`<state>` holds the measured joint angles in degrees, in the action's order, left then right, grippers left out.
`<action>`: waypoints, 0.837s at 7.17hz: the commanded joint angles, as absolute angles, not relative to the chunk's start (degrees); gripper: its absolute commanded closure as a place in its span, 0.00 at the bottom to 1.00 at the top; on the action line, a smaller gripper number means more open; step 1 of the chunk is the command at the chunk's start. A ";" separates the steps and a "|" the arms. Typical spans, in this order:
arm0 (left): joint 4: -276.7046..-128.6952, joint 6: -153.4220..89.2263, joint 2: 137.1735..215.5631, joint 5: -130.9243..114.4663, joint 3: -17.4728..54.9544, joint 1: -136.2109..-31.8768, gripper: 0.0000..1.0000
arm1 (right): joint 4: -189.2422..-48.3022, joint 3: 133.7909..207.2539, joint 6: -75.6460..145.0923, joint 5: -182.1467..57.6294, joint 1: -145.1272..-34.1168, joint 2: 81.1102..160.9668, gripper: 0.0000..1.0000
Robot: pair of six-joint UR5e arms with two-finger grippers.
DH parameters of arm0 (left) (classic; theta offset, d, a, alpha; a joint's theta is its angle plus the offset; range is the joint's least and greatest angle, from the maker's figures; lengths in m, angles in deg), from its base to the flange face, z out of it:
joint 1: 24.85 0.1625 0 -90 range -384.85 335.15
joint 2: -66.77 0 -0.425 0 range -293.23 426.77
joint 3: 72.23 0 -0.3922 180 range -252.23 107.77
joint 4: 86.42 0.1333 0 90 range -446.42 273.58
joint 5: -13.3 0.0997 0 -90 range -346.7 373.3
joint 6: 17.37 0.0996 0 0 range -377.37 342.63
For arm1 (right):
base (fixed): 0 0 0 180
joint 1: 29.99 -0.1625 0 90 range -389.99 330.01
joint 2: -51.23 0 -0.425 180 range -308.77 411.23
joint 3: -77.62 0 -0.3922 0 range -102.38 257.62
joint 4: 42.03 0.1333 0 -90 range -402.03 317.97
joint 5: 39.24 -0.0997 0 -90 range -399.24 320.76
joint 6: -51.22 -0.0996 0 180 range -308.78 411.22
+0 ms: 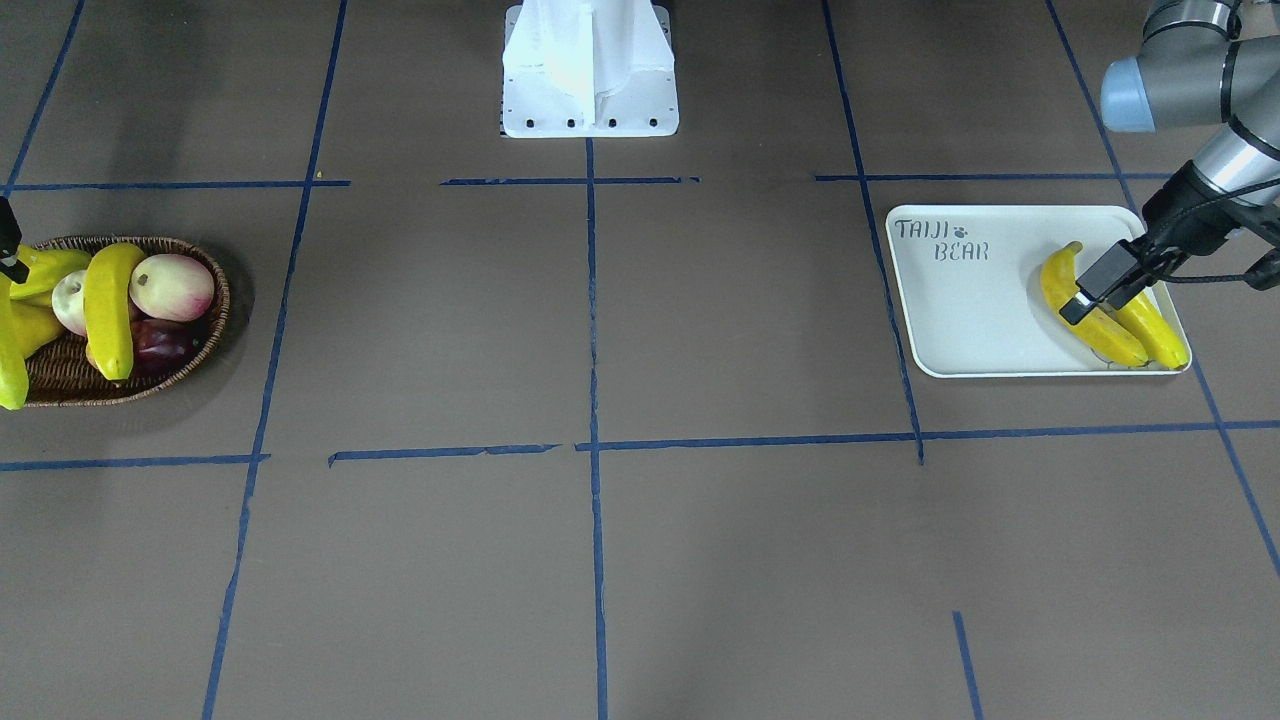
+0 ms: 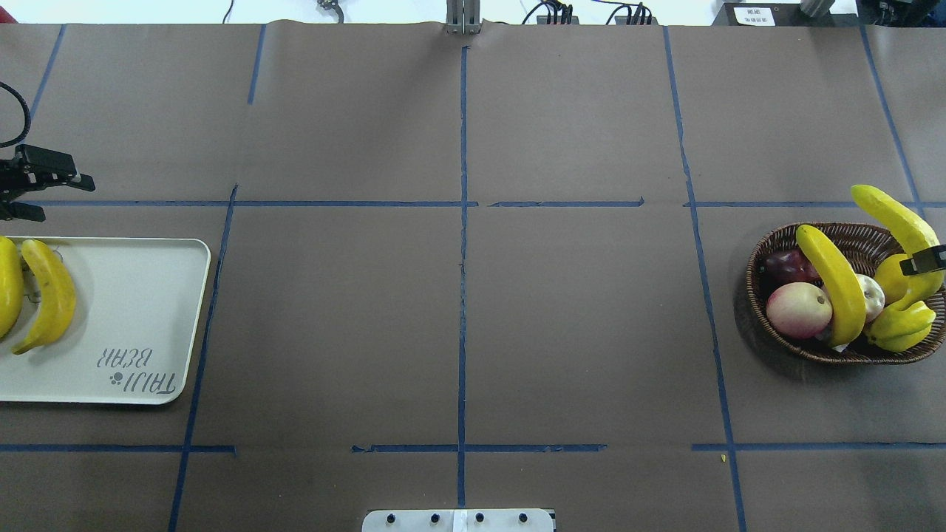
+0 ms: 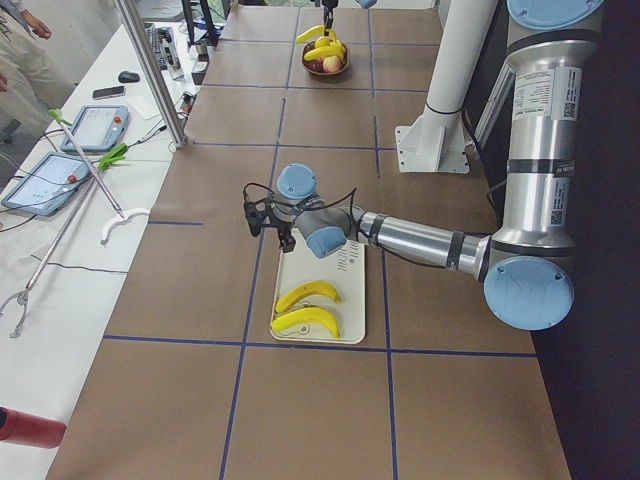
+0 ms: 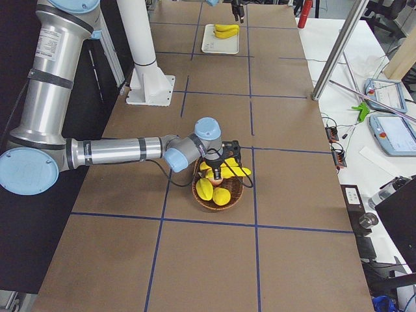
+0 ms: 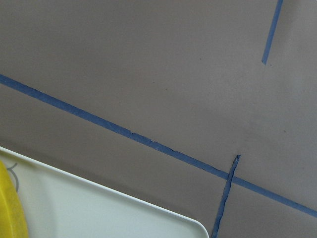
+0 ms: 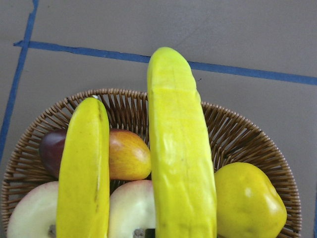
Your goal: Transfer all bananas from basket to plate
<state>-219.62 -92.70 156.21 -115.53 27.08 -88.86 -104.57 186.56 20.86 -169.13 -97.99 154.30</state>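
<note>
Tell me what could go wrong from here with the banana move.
The right gripper clamps the lifted banana off-centre, so it may swing or slip.
The other banana in the basket lies loosely atop round fruit; a bump could roll it out.
The plate sits far across the table, by the open left gripper; a handover might drop the banana.

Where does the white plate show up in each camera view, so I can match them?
Front-facing: plate at right, mid-height.
Overhead: plate at the left edge, partly cut off.
Exterior left: plate near the picture's centre.
Exterior right: plate at the top, far end.
Left wrist: plate corner along the bottom left.
Right wrist: not in it.
Shared landmark: two bananas lying on it.
</note>
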 commanded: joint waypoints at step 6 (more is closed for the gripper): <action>-228.27 -104.52 170.36 -115.37 27.35 -80.59 0.00 | -112.51 190.03 8.28 -174.15 -88.37 133.09 0.96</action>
<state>-227.41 -100.65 166.14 -115.50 27.23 -83.20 -112.63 189.94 11.98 -174.39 -91.67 137.13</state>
